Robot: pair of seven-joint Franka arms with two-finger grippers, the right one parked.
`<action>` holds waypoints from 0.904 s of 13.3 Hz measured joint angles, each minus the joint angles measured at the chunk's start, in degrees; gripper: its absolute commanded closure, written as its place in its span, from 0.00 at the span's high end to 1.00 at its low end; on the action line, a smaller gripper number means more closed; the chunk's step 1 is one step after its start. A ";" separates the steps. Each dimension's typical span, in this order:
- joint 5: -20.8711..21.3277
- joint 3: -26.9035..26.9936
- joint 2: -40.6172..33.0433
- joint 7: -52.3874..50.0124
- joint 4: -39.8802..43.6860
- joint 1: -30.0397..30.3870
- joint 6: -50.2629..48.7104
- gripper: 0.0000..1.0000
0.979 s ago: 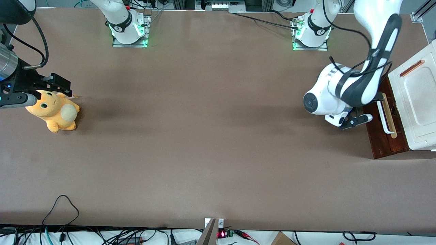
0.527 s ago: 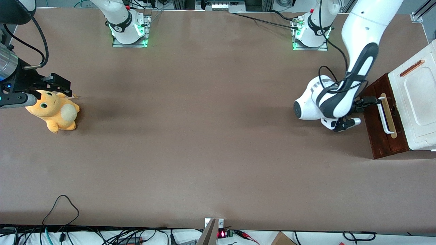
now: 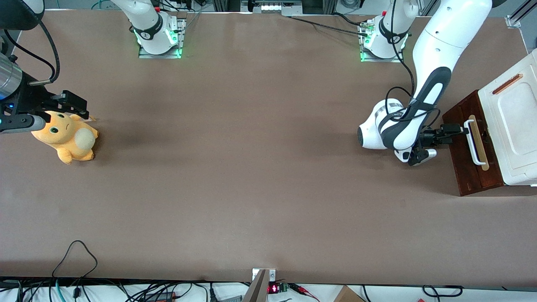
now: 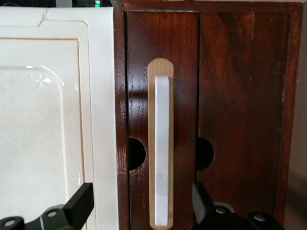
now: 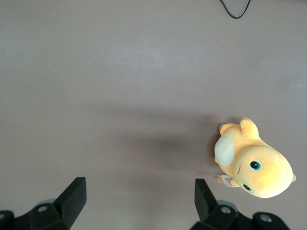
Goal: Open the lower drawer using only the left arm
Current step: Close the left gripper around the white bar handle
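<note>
The lower drawer (image 3: pixel 465 163) has a dark red-brown front with a white bar handle (image 3: pixel 474 142) on a pale wood strip. It stands at the working arm's end of the table. My left arm (image 3: pixel 423 96) reaches down in front of it. Its black gripper (image 3: pixel 460 130) points at the handle's end farther from the front camera. In the left wrist view the gripper (image 4: pixel 141 208) is open. One of its fingers (image 4: pixel 79 206) lies over the white cabinet top and the other against the drawer front (image 4: pixel 230 110), with the handle (image 4: pixel 162 153) between them.
The white cabinet top (image 3: pixel 518 126) with a copper-coloured slot (image 3: pixel 507 84) sits above the drawer. An orange plush toy (image 3: pixel 67 138) lies toward the parked arm's end, and also shows in the right wrist view (image 5: pixel 254 163). Loose cables (image 3: pixel 75 256) lie by the table's near edge.
The left arm's wrist has drawn back from the cabinet, and the gripper has come out from under the arm, level with the handle. The drawer front has not visibly moved.
</note>
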 measured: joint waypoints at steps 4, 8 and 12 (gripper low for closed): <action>2.10 1.96 0.02 2.04 0.31 1.18 3.51 0.89; 2.55 3.45 -0.37 4.45 0.71 1.19 7.56 0.89; 2.73 3.98 -0.52 4.55 0.54 1.19 7.83 0.81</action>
